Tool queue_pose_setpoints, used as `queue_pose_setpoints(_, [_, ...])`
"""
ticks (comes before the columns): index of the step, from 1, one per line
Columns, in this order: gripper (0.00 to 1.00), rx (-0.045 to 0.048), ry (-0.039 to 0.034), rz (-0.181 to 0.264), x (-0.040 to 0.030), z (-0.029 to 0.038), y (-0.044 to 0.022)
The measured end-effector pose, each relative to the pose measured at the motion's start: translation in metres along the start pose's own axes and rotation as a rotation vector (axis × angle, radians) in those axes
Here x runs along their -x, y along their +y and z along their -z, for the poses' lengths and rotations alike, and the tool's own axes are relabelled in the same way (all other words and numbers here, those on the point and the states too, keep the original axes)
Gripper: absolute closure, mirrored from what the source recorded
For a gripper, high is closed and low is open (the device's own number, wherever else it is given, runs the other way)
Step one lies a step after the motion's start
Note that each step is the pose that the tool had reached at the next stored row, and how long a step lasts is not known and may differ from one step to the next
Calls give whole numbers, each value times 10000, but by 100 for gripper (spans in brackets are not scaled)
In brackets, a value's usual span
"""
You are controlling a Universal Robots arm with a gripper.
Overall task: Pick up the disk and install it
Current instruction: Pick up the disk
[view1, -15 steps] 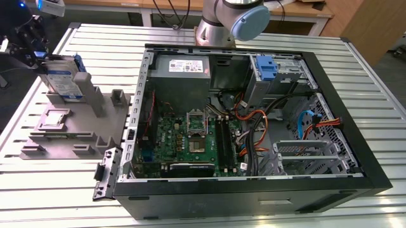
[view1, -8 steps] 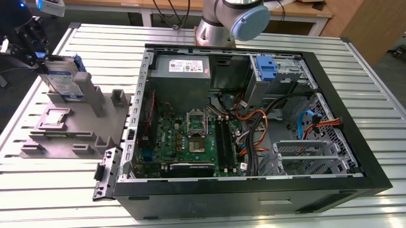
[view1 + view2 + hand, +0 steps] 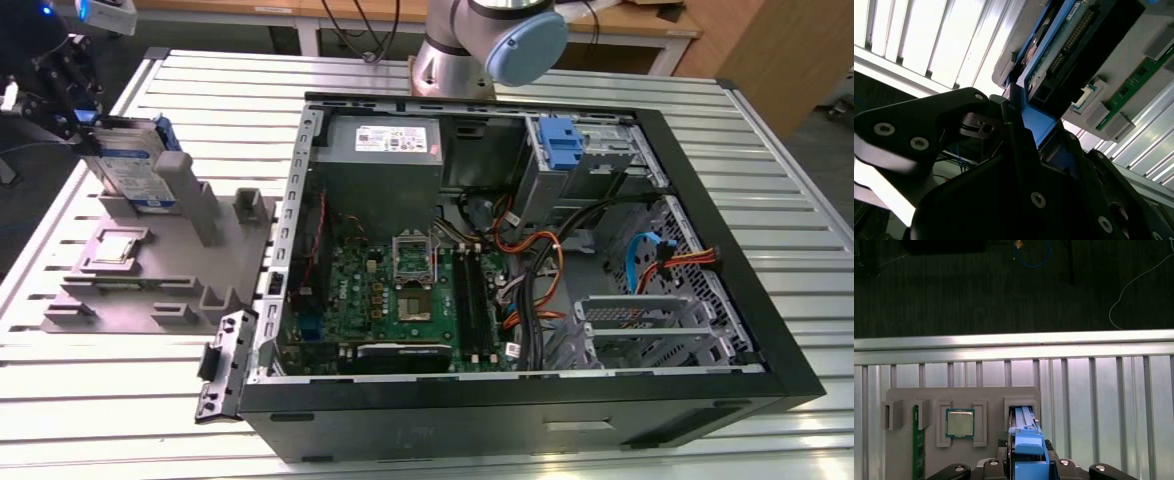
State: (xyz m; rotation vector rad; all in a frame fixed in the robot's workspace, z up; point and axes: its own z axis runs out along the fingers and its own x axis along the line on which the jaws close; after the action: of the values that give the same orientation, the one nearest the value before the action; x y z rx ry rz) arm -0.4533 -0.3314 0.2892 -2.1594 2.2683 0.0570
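Note:
The disk (image 3: pixel 134 165), a silver-grey drive with a white-and-blue label and a blue carrier frame, stands on edge at the upright slot of a grey fixture (image 3: pixel 160 270) at the exterior view's left. My black gripper (image 3: pixel 104 128) is at its top edge, shut on the blue frame. In the second wrist view the fingers (image 3: pixel 1004 115) clamp the frame, with the disk (image 3: pixel 1069 45) beyond them. In the first wrist view the disk's blue frame (image 3: pixel 1029 450) sits between the fingers over the fixture's slot (image 3: pixel 1021 407).
An open computer case (image 3: pixel 747 340) fills the middle and the exterior view's right, with motherboard (image 3: pixel 400 290), cables, a blue bracket (image 3: pixel 561 140) and a metal drive cage (image 3: pixel 641 315). The fixture also holds a square chip (image 3: pixel 959 423) and a green memory stick (image 3: pixel 915 445).

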Motion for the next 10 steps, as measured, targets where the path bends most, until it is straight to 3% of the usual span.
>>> queue_pose_setpoints(10, [63, 2, 1, 75, 0, -1, 0])
